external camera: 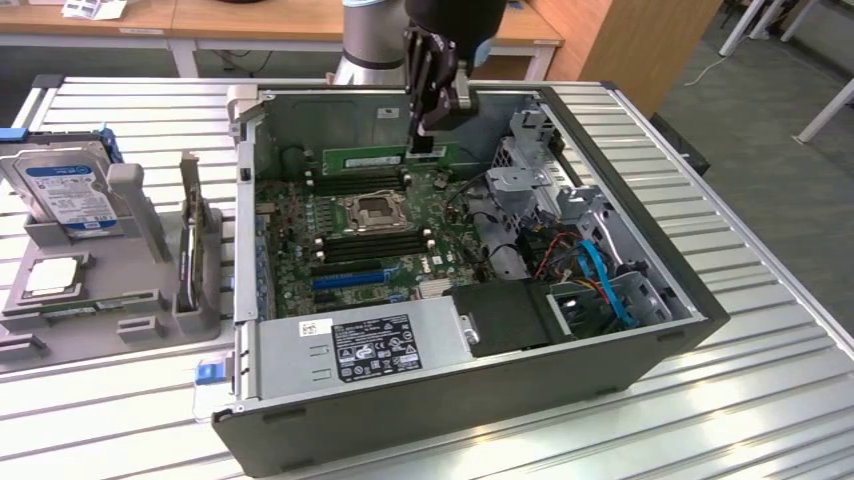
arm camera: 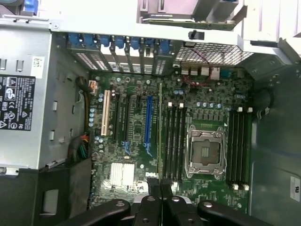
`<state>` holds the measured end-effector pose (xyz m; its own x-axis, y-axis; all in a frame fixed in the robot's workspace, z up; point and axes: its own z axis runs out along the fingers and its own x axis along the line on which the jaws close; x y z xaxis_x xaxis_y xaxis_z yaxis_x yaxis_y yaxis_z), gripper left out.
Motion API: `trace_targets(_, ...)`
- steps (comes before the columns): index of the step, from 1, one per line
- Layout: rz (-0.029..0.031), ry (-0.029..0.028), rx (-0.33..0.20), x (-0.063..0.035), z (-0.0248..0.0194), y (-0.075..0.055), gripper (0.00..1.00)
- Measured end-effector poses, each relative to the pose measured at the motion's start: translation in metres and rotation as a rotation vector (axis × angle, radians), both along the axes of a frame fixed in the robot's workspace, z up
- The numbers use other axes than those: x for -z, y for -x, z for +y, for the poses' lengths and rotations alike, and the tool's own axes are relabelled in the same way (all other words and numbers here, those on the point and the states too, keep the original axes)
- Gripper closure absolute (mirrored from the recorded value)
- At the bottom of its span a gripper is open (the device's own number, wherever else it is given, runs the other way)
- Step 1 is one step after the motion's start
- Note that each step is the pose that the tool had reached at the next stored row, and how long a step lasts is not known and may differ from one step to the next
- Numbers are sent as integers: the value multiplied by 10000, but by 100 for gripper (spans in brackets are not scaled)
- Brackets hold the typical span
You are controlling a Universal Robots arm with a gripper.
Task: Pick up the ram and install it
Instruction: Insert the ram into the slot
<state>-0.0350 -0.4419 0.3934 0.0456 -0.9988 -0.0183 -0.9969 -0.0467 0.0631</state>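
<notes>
My gripper (external camera: 427, 138) hangs over the far part of the open computer case (external camera: 667, 330), shut on the ram (external camera: 367, 157). The ram is a thin green stick with a white sticker, held level by one end and reaching towards the exterior view's left. In the wrist view the ram (arm camera: 160, 136) appears edge-on as a thin line running out from between my fingertips (arm camera: 153, 188). It lines up beside the black memory slots (arm camera: 174, 141) next to the CPU socket (arm camera: 205, 153). It floats above the motherboard (external camera: 387, 250), apart from the slots.
A grey fixture (external camera: 134, 185) at the exterior view's left holds a hard drive (external camera: 67, 190), a dark expansion card (external camera: 196, 245) and a processor chip (external camera: 54, 275). Inside the case sit the power supply (external camera: 360, 345), a metal drive cage (external camera: 534, 180) and blue cables (external camera: 607, 285).
</notes>
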Motion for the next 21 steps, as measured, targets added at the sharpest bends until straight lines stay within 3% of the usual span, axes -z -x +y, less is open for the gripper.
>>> trace_targets(21,0,0,220,13,321,10,88)
